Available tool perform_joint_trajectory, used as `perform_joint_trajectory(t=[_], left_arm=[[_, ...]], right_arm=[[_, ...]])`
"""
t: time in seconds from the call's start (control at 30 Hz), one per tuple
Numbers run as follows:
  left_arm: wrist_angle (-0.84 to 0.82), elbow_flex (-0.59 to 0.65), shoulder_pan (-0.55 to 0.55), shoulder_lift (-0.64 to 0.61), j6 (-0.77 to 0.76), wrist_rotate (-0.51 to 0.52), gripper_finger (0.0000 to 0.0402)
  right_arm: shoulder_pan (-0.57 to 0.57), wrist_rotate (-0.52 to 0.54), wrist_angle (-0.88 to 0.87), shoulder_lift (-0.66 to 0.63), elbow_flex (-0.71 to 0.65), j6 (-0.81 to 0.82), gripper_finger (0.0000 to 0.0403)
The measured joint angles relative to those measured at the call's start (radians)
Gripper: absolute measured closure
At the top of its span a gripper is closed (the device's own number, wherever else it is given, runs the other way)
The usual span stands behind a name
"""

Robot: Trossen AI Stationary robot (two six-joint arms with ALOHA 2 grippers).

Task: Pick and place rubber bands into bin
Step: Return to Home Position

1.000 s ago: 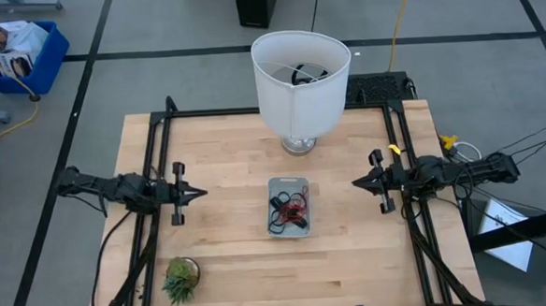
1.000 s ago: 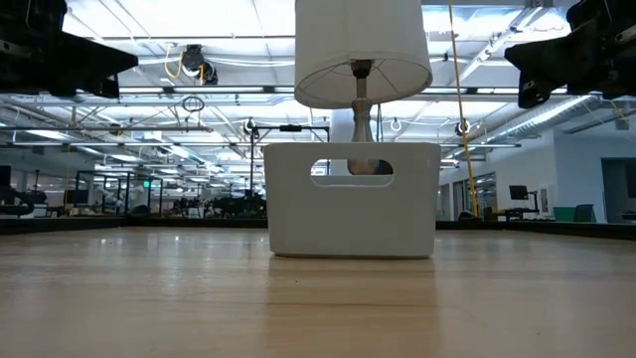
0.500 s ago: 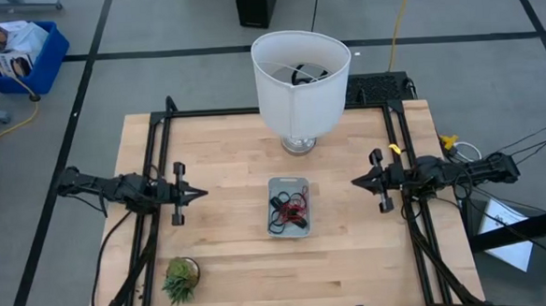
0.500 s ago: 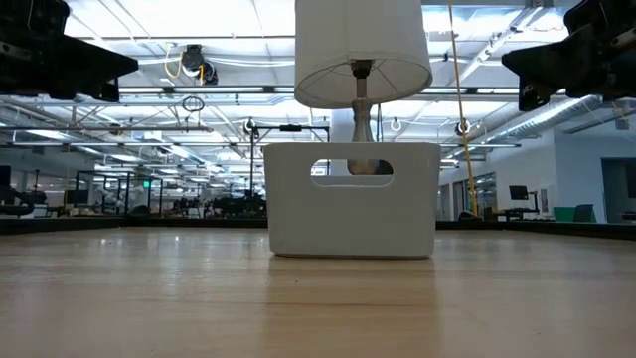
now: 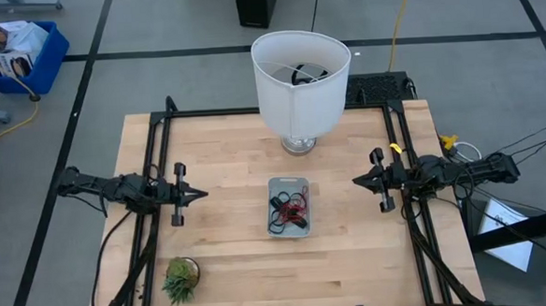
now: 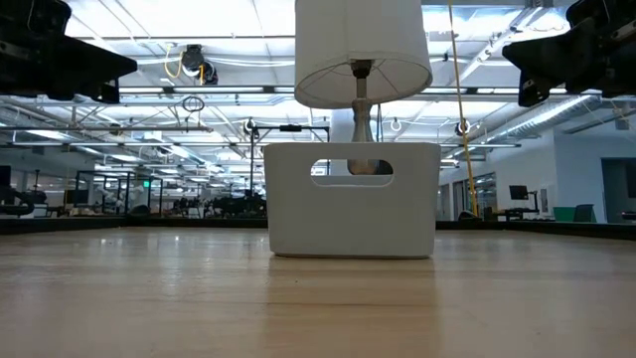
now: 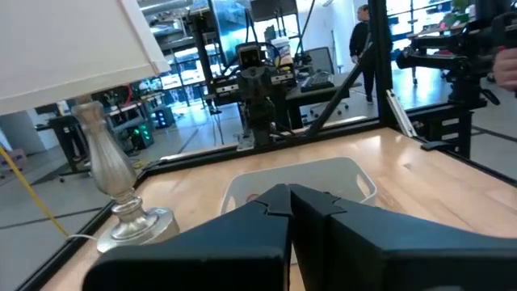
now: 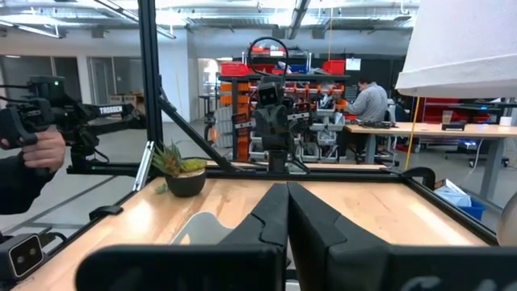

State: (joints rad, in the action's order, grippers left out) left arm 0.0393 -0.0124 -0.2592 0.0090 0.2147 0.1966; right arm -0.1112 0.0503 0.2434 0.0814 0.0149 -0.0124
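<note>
At the centre of the high view, slightly below the middle, the bin (image 5: 288, 181) is seen on the wooden table (image 5: 226, 155), and the rubber bands (image 5: 289, 211) are gathered inside it as a tangle of red and dark loops. No loose band is made out on the wood around it, though loops this thin could be missed from above. At the left of the frame the left gripper (image 5: 200, 192) is held well apart from the bin, its fingers pressed together on nothing, as is confirmed by the left wrist view. At the right of the frame the right gripper (image 5: 357, 180) is held likewise, fingers closed and empty, pointing inward at the bin. Compared with the pictures of half a second and a second ago, hardly anything is altered: only a very slight drift of the right gripper is noticed near the right edge, and the left arm, the bin and its contents are unmoved. From this the return to rest is judged to be all but finished, and the collecting itself is judged complete. A white lamp (image 5: 301, 77) is placed above the bin, and a small potted plant (image 5: 180, 278) at the lower left
</note>
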Motion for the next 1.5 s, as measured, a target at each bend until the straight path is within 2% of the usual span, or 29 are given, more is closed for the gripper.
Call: perform_joint_trajectory(t=[0.27,0.57,0.83,1.3,1.5], left_arm=[[-0.001,0.0,0.0,0.002,-0.017,-0.003,0.0394],[-0.003,0.0,0.0,0.004,-0.025,-0.003,0.0397],[0.015,0.002,0.0,0.004,-0.057,-0.004,0.0375],[0.043,0.003,0.0,0.004,-0.062,-0.004,0.0395],[0.044,0.003,0.0,0.004,-0.063,-0.004,0.0384]], right_arm=[[0.0,-0.03,0.0,0.0,0.0,-0.033,0.0403],[-0.001,-0.028,0.035,0.0,0.0,0.012,0.0403],[-0.001,-0.025,0.037,0.0,0.0,0.03,0.0403],[-0.001,-0.025,0.036,0.0,0.0,0.028,0.0403],[-0.001,-0.025,0.036,0.0,-0.001,0.027,0.0403]])
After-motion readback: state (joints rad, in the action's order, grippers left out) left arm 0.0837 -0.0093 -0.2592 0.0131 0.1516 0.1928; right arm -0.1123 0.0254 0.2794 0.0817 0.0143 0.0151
